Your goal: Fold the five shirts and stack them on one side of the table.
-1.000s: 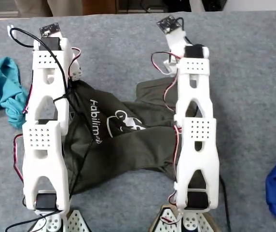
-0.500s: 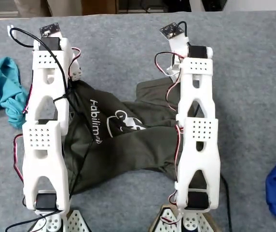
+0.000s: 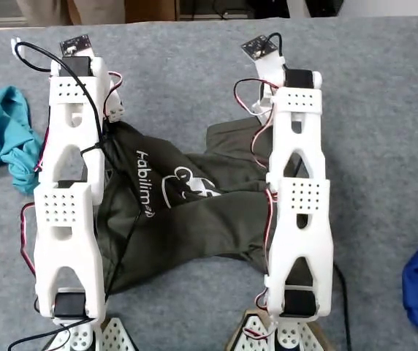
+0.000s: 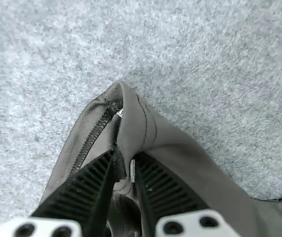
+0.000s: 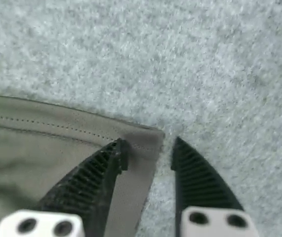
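Left gripper (image 4: pixel 124 155) is clamped on a small raised pinch of the dark olive cotton shirt (image 3: pixel 194 212), right at a seamed corner. Right gripper (image 5: pixel 149 144) is apart, straddling the shirt's other far corner: one finger over the stitched hem, the other on the bare grey felt table (image 3: pixel 384 110) just beside it. The shirt lies crumpled between the two arms and isn't spread yet. Risks: if the right jaws close from here they may catch only the hem edge or shove the corner aside, so it slips on the lift. The left bite is thin too, and an uneven pull would skew the shirt. The high view gives the layout: a teal shirt (image 3: pixel 1 135) well left of the olive shirt and a blue shirt (image 3: pixel 417 285) well right. The wrist views give the jaw-to-hem detail.
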You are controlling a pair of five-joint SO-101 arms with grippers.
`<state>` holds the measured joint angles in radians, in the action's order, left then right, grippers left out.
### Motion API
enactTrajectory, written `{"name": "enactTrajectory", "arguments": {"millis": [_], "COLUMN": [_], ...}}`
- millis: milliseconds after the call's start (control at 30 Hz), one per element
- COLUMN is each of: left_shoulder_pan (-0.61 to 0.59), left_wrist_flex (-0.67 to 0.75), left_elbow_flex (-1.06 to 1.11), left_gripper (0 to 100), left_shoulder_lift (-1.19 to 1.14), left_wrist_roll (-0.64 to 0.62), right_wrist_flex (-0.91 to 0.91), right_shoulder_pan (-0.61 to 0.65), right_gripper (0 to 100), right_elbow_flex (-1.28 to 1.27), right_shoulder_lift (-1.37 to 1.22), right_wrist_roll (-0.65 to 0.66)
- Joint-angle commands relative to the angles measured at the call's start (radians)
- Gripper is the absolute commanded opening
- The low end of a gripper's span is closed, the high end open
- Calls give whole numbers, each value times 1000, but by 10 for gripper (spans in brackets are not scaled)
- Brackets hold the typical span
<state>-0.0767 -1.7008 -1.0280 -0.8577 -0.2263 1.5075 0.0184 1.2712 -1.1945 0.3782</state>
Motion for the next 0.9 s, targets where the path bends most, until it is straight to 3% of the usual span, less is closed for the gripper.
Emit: {"name": "enactTrajectory", "arguments": {"millis": [0, 633, 867], "left_shoulder_pan": [11, 5, 2], "left_wrist_flex": [-8, -8, -8], "left_elbow_flex": [-43, -48, -46], "left_gripper": [19, 19, 19], "left_shoulder_lift": [10, 18, 18], "left_wrist_roll": [0, 0, 0], "right_wrist_flex": [23, 101, 147], "right_shoulder_pan": [18, 10, 16], "right_gripper": [133, 74, 6], "right_elbow_flex": [-4, -7, 4], "right_shoulder_lift": [2, -1, -24], "right_wrist_roll": [8, 8, 87]}}
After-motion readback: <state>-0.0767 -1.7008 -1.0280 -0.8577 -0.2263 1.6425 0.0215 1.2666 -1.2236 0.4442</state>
